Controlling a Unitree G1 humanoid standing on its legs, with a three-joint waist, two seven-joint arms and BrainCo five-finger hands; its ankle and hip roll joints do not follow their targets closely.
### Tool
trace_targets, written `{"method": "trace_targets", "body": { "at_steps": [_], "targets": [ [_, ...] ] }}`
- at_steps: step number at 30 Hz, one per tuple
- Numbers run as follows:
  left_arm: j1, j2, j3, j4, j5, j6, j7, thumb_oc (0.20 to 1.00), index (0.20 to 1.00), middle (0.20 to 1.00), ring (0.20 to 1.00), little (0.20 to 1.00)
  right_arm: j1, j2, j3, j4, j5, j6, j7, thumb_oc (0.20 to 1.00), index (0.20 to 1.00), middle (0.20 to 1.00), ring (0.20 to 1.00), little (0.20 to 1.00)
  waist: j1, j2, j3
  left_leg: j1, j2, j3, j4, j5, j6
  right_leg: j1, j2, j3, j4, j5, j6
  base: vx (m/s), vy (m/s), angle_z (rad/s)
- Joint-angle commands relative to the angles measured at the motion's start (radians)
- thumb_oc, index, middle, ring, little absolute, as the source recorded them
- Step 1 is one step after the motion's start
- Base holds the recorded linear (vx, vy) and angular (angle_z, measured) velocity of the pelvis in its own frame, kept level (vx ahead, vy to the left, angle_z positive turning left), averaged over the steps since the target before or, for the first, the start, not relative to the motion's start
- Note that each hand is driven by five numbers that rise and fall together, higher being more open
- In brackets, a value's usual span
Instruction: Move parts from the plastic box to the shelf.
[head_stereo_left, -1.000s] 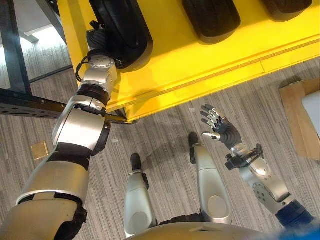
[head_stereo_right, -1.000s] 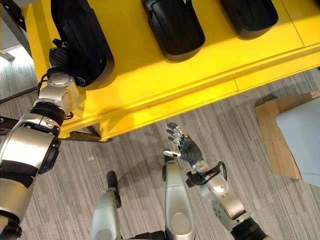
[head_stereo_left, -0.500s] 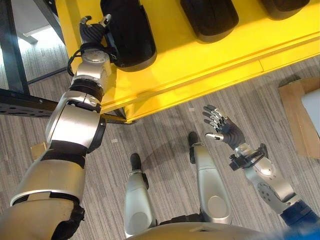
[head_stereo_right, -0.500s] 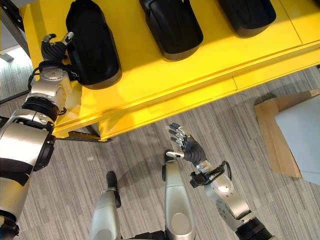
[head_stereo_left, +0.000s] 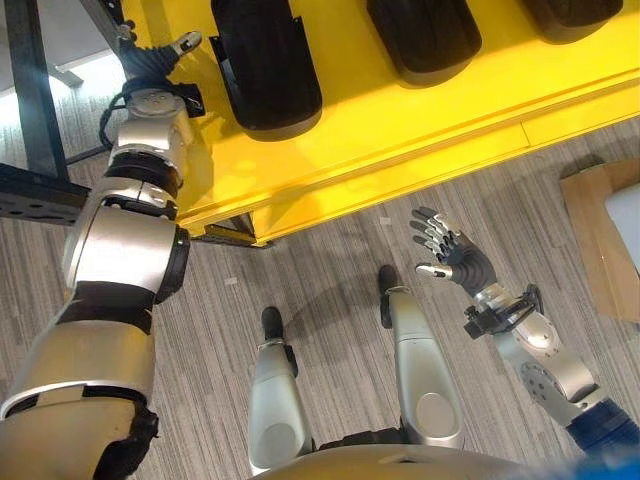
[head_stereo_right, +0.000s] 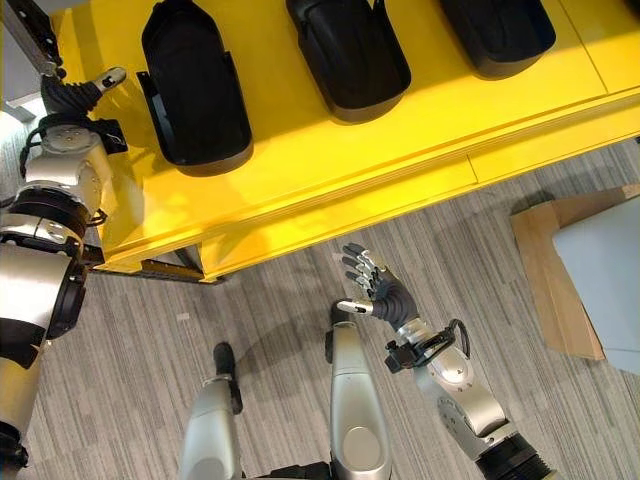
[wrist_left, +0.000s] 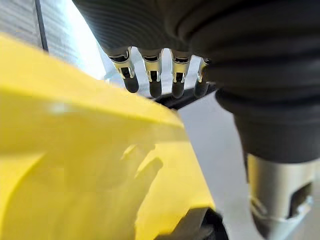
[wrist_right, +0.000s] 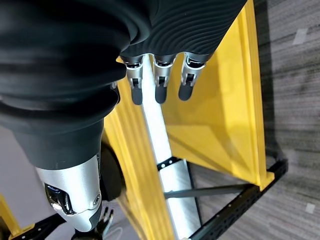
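Finishing a placement: black part (head_stereo_right: 195, 90) lies near the yellow shelf's (head_stereo_right: 330, 160) left edge, our left hand (head_stereo_right: 75, 95) beside it, fingers released. Right hand (head_stereo_right: 385, 295) relaxed, empty. Next we likely fetch another part.

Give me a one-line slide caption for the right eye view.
Three black moulded plastic parts on the yellow shelf; left robot hand open beside it, right robot hand open over the floor.
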Motion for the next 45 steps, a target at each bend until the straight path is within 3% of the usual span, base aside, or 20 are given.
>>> {"method": "trace_targets", "body": {
  "at_steps": [1,7,11,12,19,21,24,27,28,31,32,34,40,45],
  "targets": [
    [0.012,0.078,0.032,-0.025,0.017,-0.061,0.014,1.0,1.0,1.0,1.0,1.0,0.027,0.031,-0.044,-0.054,0.02,-0.05,0.016,1.0,1.0,1.0,1.0,1.0,-0.011,-0.021,-0.047,-0.065,0.014,-0.013,0.049,0.003,0.042,0.08,-0.041,0.042,-0.007,-0.053,0.044,0.0,0.0,0.0],
    [0.118,0.144,0.012,-0.221,0.128,-0.117,0.047,1.0,1.0,1.0,1.0,1.0,0.022,0.048,-0.056,-0.048,0.001,-0.063,0.019,1.0,1.0,1.0,1.0,1.0,0.009,-0.012,-0.047,-0.055,0.012,-0.015,0.044,0.004,0.042,0.098,-0.043,0.039,-0.017,-0.05,0.045,0.0,0.002,-0.01],
    [0.335,0.174,0.068,-0.584,0.339,-0.127,0.112,1.0,1.0,1.0,1.0,1.0,0.019,0.065,-0.073,-0.046,-0.023,-0.072,0.021,1.0,1.0,1.0,1.0,1.0,0.034,-0.01,-0.043,-0.048,0.008,-0.018,0.033,0.006,0.044,0.111,-0.047,0.028,-0.026,-0.05,0.042,-0.01,0.002,0.02],
    [0.481,0.17,0.128,-0.77,0.456,-0.135,0.128,1.0,1.0,1.0,1.0,1.0,0.017,0.081,-0.085,-0.038,-0.036,-0.078,0.022,1.0,1.0,1.0,1.0,1.0,0.049,-0.012,-0.039,-0.045,0.006,-0.018,0.03,0.006,0.044,0.117,-0.05,0.021,-0.032,-0.049,0.041,-0.01,0.02,0.04],
    [0.854,0.055,0.262,-1.092,0.65,-0.188,0.084,1.0,1.0,1.0,1.0,1.0,-0.006,0.101,-0.105,-0.034,-0.072,-0.084,0.018,1.0,1.0,1.0,1.0,1.0,0.071,-0.013,-0.052,0.003,0.012,-0.008,-0.01,0.007,0.048,0.154,-0.045,0.018,-0.069,-0.039,0.037,0.01,0.03,0.0],
    [0.957,0.027,0.263,-1.183,0.65,-0.222,0.034,1.0,1.0,1.0,1.0,1.0,-0.009,0.107,-0.121,-0.034,-0.078,-0.082,0.013,1.0,1.0,1.0,1.0,1.0,0.08,-0.01,-0.064,0.028,0.02,-0.006,-0.035,0.014,0.049,0.177,-0.044,0.012,-0.096,-0.027,0.039,0.03,0.032,-0.07],
    [1.1,-0.054,0.252,-1.302,0.368,-0.315,-0.114,1.0,1.0,1.0,1.0,1.0,0.007,0.122,-0.139,-0.049,-0.077,-0.074,0.013,1.0,1.0,1.0,1.0,1.0,0.088,0.005,-0.101,0.086,0.035,0.0,-0.113,0.05,0.05,0.229,-0.032,0.003,-0.172,0.007,0.043,0.05,0.029,-0.12],
    [1.23,-0.087,0.256,-1.387,0.274,-0.328,-0.212,1.0,1.0,1.0,1.0,1.0,0.023,0.131,-0.152,-0.04,-0.094,-0.071,0.014,1.0,1.0,1.0,1.0,1.0,0.098,0.024,-0.159,0.157,0.052,0.012,-0.206,0.089,0.052,0.308,-0.028,-0.014,-0.279,0.037,0.053,0.08,0.018,0.03],
    [1.243,-0.084,0.242,-1.399,0.289,-0.323,-0.228,1.0,1.0,1.0,1.0,1.0,0.029,0.132,-0.149,-0.036,-0.106,-0.069,0.012,1.0,1.0,1.0,1.0,1.0,0.098,0.028,-0.174,0.18,0.054,0.017,-0.229,0.097,0.051,0.33,-0.029,-0.019,-0.306,0.042,0.055,0.07,0.035,0.01],
    [1.227,-0.055,0.188,-1.381,0.529,-0.297,-0.189,1.0,1.0,1.0,1.0,1.0,0.03,0.135,-0.156,-0.03,-0.112,-0.071,0.011,1.0,1.0,1.0,1.0,1.0,0.093,0.034,-0.193,0.216,0.057,0.031,-0.246,0.093,0.053,0.359,-0.031,-0.02,-0.324,0.043,0.061,0.03,0.02,-0.03],
    [1.213,-0.033,0.159,-1.356,0.676,-0.27,-0.177,1.0,1.0,1.0,1.0,1.0,0.032,0.135,-0.162,-0.031,-0.12,-0.071,0.007,1.0,1.0,1.0,1.0,1.0,0.087,0.036,-0.2,0.224,0.056,0.036,-0.243,0.087,0.052,0.364,-0.03,-0.017,-0.328,0.041,0.063,0.02,0.024,-0.05],
    [1.18,-0.034,0.105,-1.322,0.769,-0.264,-0.191,1.0,1.0,1.0,1.0,1.0,0.034,0.134,-0.163,-0.035,-0.122,-0.07,0.004,1.0,1.0,1.0,1.0,1.0,0.077,0.036,-0.203,0.236,0.056,0.046,-0.237,0.078,0.053,0.368,-0.03,-0.008,-0.326,0.04,0.066,0.02,0.023,-0.11],
    [1.037,-0.124,-0.054,-1.145,0.828,-0.235,-0.184,1.0,1.0,1.0,1.0,1.0,0.053,0.133,-0.169,-0.046,-0.103,-0.071,-0.012,1.0,1.0,1.0,1.0,1.0,0.045,0.036,-0.208,0.235,0.058,0.066,-0.227,0.071,0.054,0.349,-0.025,0.017,-0.318,0.04,0.068,0.0,0.005,-0.18],
    [0.957,-0.178,-0.121,-1.04,0.844,-0.22,-0.164,1.0,1.0,1.0,1.0,1.0,0.047,0.134,-0.162,-0.047,-0.099,-0.077,-0.021,1.0,1.0,1.0,1.0,1.0,0.032,0.033,-0.2,0.223,0.057,0.068,-0.219,0.07,0.054,0.332,-0.024,0.024,-0.309,0.041,0.069,0.0,0.0,-0.04]
  ]
}}
